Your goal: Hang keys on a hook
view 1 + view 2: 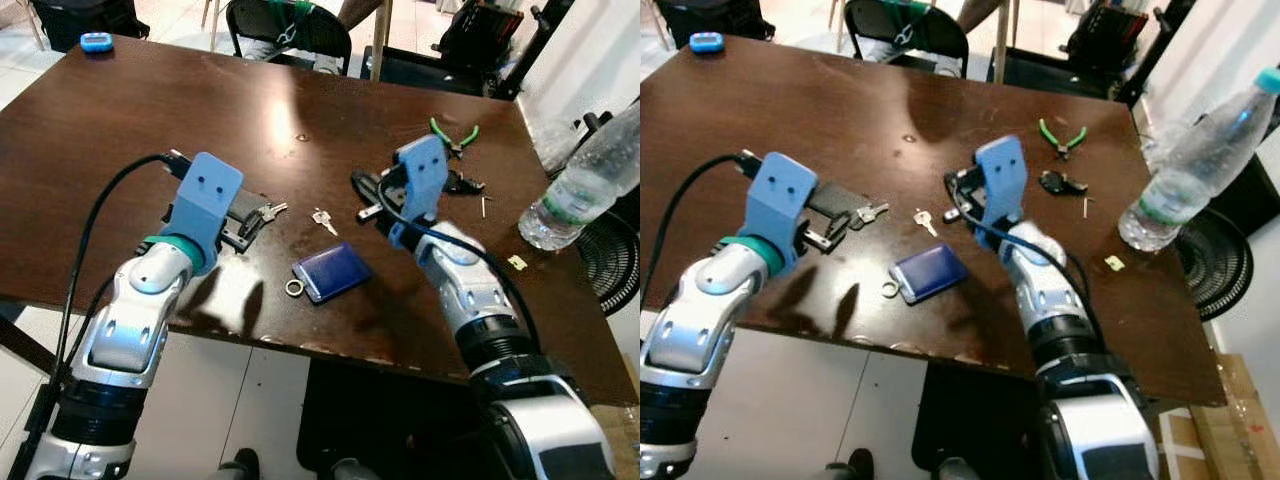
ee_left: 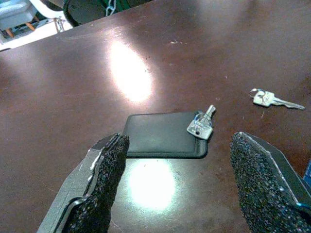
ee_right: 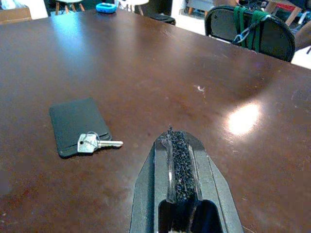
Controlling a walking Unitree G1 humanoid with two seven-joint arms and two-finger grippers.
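Both arms, nearest the head camera, reach over the near edge of a brown table [image 1: 150, 110].

- Left gripper [image 2: 180, 194]: fingers [image 2: 104, 182] spread wide, nothing between them; hovers just short of a black card [image 2: 160, 135], which lies at 12 o'clock from it.
- Key [image 2: 201, 127]: silver, lies on the card's corner, blade reaching past the card edge onto the wood.
- Second key [image 1: 322, 219]: small, on its ring, loose on the table at about 3 o'clock from the card, between the two grippers.
- Right gripper [image 3: 181, 167]: pads pressed together, holding nothing; sits at 3 o'clock from the second key.
- Blue fob [image 1: 332, 272]: flat, with a metal ring [image 1: 294, 288] at its near-left corner; at 6 o'clock from the second key, near the table's front edge.
- Pliers [image 1: 455, 135]: green handles, at 2 o'clock from the right gripper.
- Black clip [image 1: 1062, 183]: just beside the right gripper's far side.
- Bottle [image 1: 585, 180]: clear plastic, leaning at the table's right edge.
- Blue object [image 1: 96, 42]: small, far-left corner.
- Chair [image 1: 290, 30]: black, beyond the far edge.
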